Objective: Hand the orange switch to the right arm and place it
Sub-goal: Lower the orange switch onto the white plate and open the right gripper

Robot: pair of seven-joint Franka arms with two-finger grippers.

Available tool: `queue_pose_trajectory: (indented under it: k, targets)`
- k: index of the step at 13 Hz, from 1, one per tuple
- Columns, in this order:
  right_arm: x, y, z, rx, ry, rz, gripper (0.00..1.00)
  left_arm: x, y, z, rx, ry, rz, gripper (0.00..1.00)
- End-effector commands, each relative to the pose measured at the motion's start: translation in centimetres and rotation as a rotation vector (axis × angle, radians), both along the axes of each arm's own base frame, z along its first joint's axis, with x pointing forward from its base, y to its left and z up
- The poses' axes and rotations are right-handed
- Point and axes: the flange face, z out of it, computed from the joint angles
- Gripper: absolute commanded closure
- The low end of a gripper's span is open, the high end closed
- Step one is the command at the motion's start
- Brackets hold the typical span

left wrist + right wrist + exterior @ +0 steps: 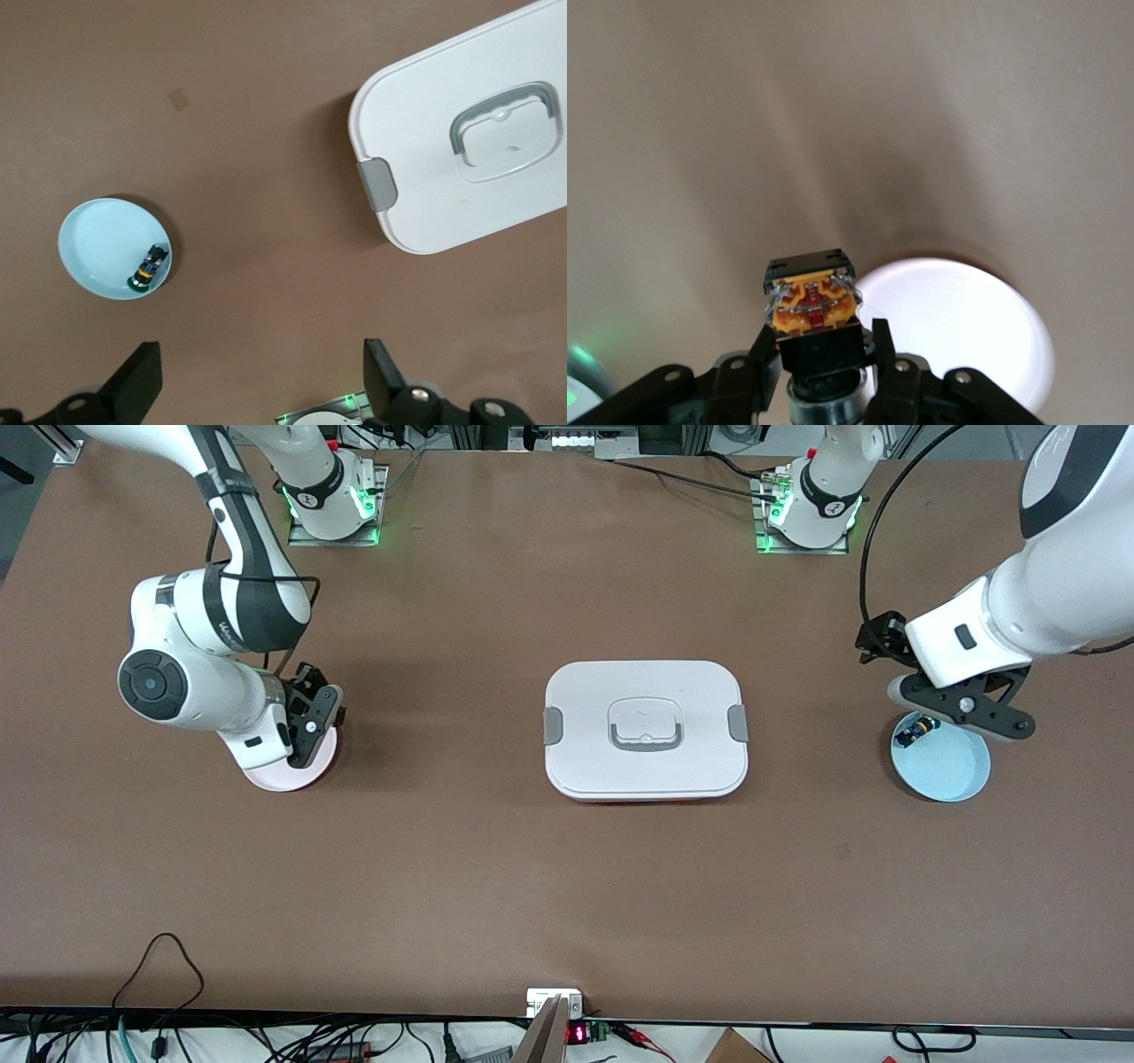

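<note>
My right gripper (307, 729) is over the pink plate (285, 777) at the right arm's end of the table. In the right wrist view the gripper (822, 343) is shut on the orange switch (811, 305), gripping its black body, with the tan-orange block pointing away from the wrist. The plate (957, 332) lies just below it. The switch is mostly hidden by the hand in the front view. My left gripper (961, 708) hangs open and empty over the edge of a light blue plate (943, 771); its fingers (140, 382) stand wide apart.
A black switch with a green cap (147, 268) lies in the light blue plate (102, 243); it also shows in the front view (914, 732). A white lidded box with a grey handle (645, 731) sits mid-table, and shows in the left wrist view (443, 168).
</note>
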Motion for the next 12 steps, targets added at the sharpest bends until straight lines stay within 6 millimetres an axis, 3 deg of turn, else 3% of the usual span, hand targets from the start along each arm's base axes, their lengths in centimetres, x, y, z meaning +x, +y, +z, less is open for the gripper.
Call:
queue_pose_trajectory:
  k: [1, 6, 7, 12]
  targets:
    - [0.9, -1.7, -1.7, -0.005, -0.047, 0.187, 0.68, -1.9, 2.1, 0.6, 0.014, -0.073, 0.091, 0.0]
    - [-0.6, -7.2, -8.9, 0.03, -0.11, 0.245, 0.68, -4.0, 5.9, -1.8, -0.011, -0.173, 0.333, 0.0]
    - [-0.7, -8.4, -9.9, 0.036, -0.109, 0.263, 0.68, -4.7, 5.4, -2.6, -0.013, -0.183, 0.333, 0.0]
    - [-0.5, -10.6, -12.5, 0.046, -0.123, 0.281, 0.68, -5.4, 5.4, -3.0, -0.013, -0.212, 0.373, 0.0]
